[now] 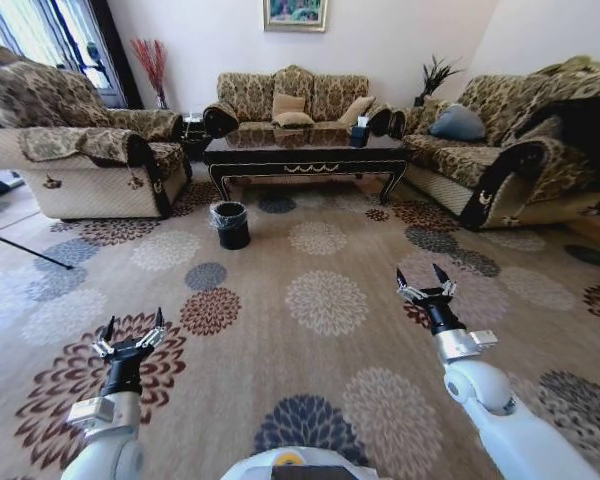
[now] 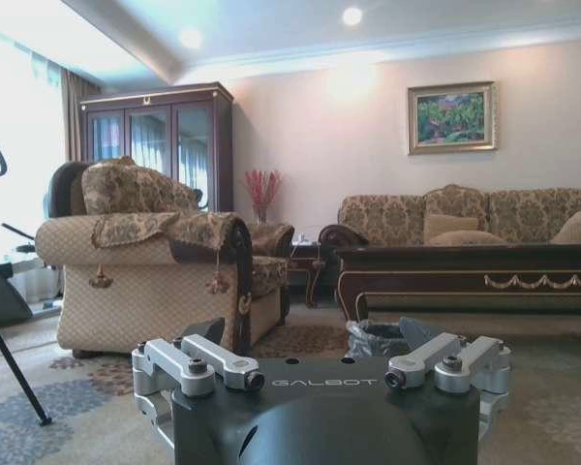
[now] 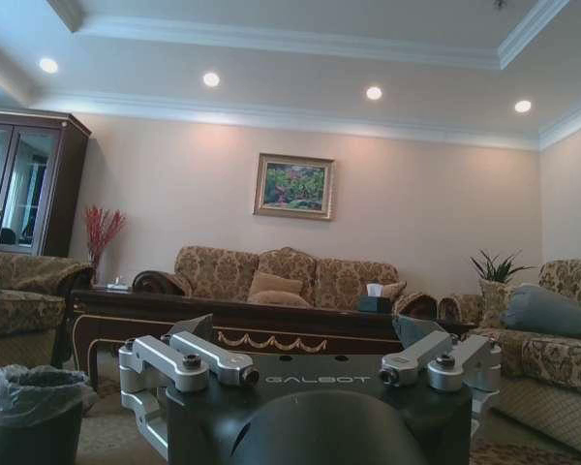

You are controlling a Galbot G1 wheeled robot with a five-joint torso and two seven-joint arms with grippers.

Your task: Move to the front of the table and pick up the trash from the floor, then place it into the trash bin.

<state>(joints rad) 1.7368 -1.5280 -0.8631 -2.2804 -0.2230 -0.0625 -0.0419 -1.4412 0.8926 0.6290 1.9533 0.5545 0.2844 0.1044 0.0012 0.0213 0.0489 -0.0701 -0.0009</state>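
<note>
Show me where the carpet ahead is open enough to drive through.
Open: the flower-patterned beige carpet from both open grippers, left and right, up to the dark glossy wooden coffee table. Crowded: the small black lined trash bin by the table's left leg.

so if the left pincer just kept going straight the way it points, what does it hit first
Probably the bin. The left pincer hangs open over bare carpet, aimed ahead; in its wrist view the bin sits just off centre, in front of the table. Depth is unclear, so it might slip past beside it.
</note>
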